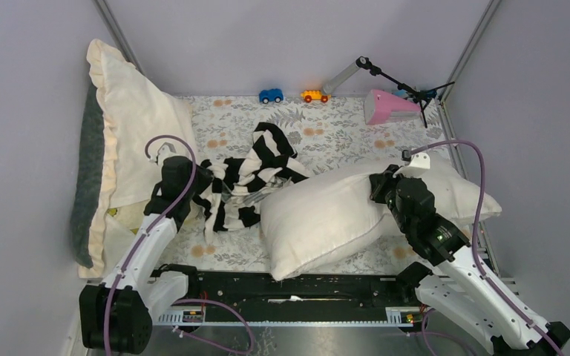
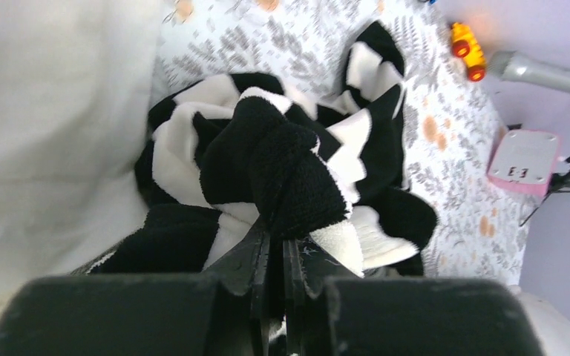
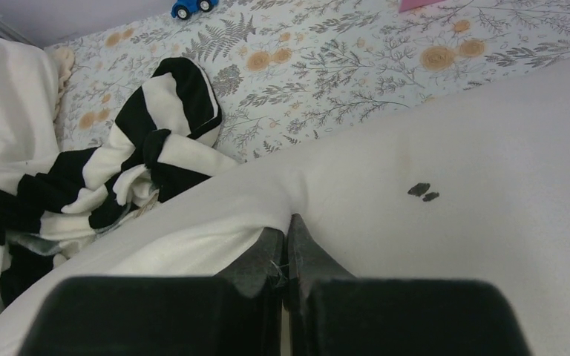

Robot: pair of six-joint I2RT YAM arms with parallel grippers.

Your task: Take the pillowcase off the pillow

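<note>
Only wrist views show the grips — left gripper [image 2: 276, 241] clamped on pillowcase [image 2: 282, 170], right gripper [image 3: 286, 237] on pillow [image 3: 490, 245]; both arms angle inward.

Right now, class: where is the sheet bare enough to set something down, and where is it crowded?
Bare: the floral sheet between the striped pillowcase, the orange toy car and the pink device; a strip in front of the pillowcase, left of the pillow. Crowded: the left, under the ruffled pillow.
</note>
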